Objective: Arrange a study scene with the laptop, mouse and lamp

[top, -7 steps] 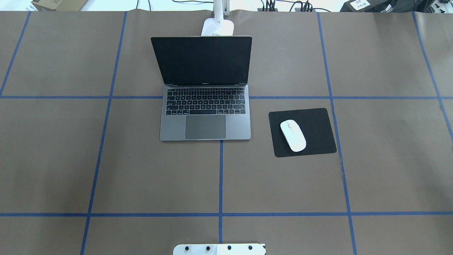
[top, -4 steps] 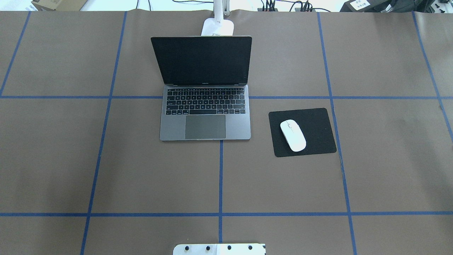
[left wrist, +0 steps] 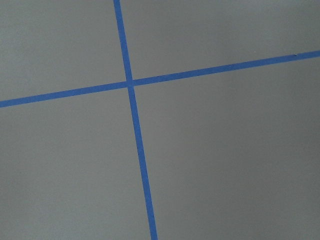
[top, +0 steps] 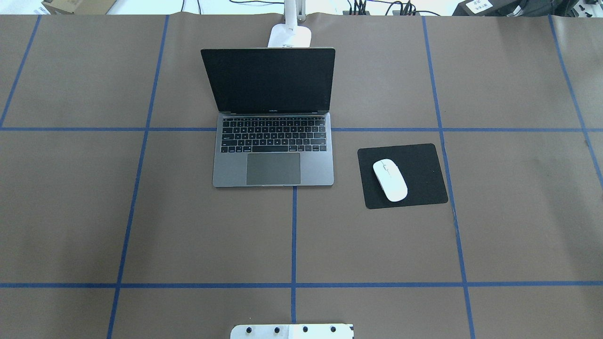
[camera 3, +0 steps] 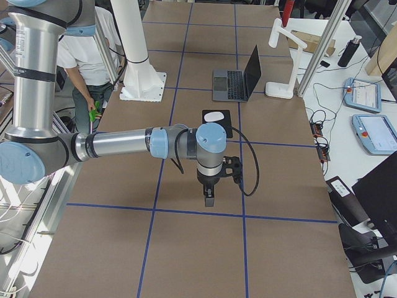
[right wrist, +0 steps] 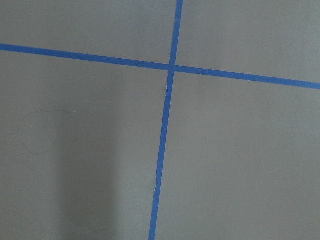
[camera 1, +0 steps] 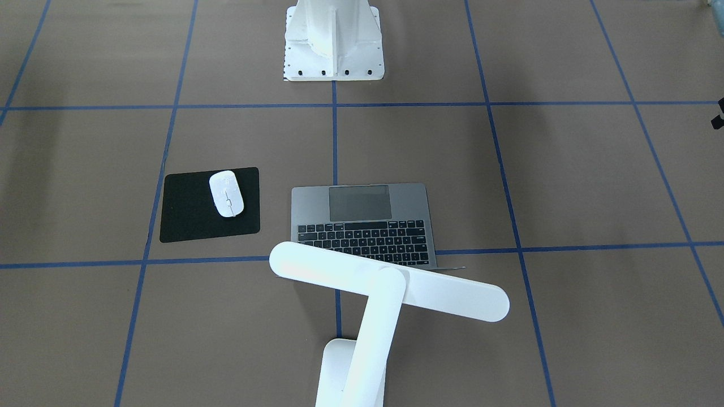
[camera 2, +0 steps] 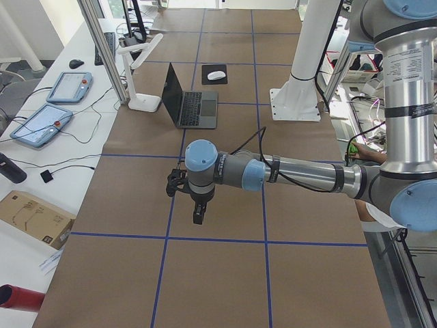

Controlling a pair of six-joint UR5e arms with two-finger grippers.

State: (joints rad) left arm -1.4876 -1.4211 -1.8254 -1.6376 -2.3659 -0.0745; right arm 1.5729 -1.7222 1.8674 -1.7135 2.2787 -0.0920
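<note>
Both arms are stretched flat & low over bare worktop, wrists bent so each claw points straight down. Left claw & right claw show only in the side cams, and both are set wide open. Nothing looks held. Wrist cams give just brown paper w/ blue tape crossings.

All task items sit well apart from both claws, inboard between them. Nearest the right claw is the mouse, on a black mouse mat. It's light, smooth, prob slippery, so I'd pinch across its narrow sides. Beside the mat, toward the left claw, is the laptop, lid open. Stiff metal, heavier, hinge & screen delicate imo; take the base by its side edges, never the lid. Farthest, behind the lid, is the lamp. Glossy, likely top-heavy; grip the slanted arm low, near the base.
</note>
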